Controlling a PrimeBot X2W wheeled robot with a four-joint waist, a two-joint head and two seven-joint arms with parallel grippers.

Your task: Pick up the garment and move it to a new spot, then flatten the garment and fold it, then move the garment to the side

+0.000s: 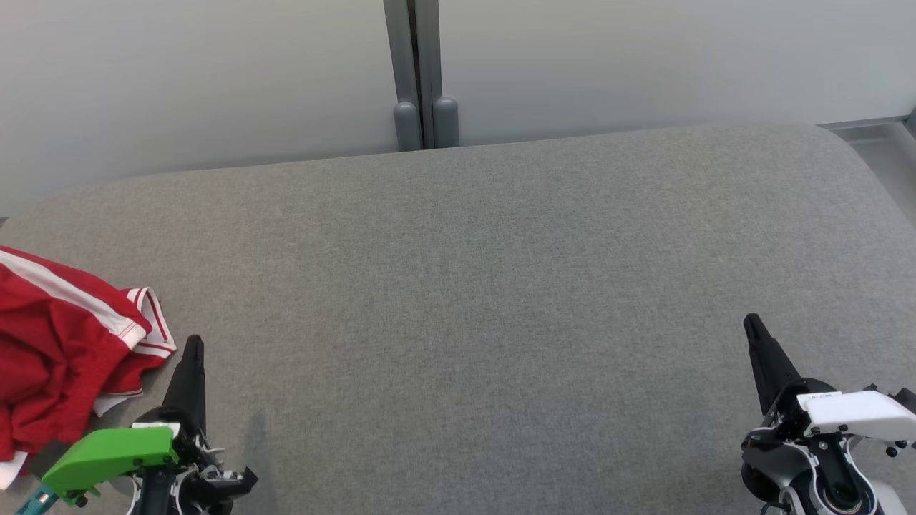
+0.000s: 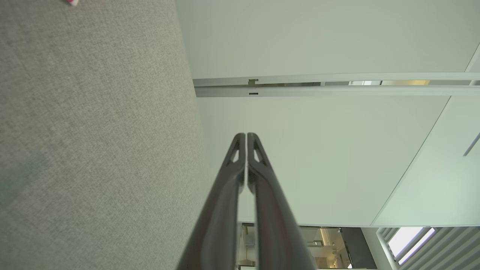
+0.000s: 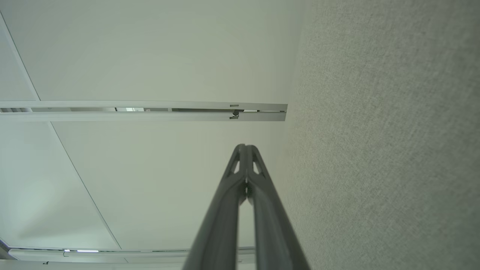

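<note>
Both jaws closed, empty. Suggest: open left gripper (image 1: 193, 343) wide, pinch near hem of crumpled red white-striped garment (image 1: 57, 343) on grey fabric cushion (image 1: 465, 286).

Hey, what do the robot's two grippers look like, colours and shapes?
The left gripper has long, tapering dark fingers with cut-out slots near the tips and a bright green cover at its base. The right gripper has the same dark fingers, a white cover bearing a small label, and a grey-and-black body.
</note>
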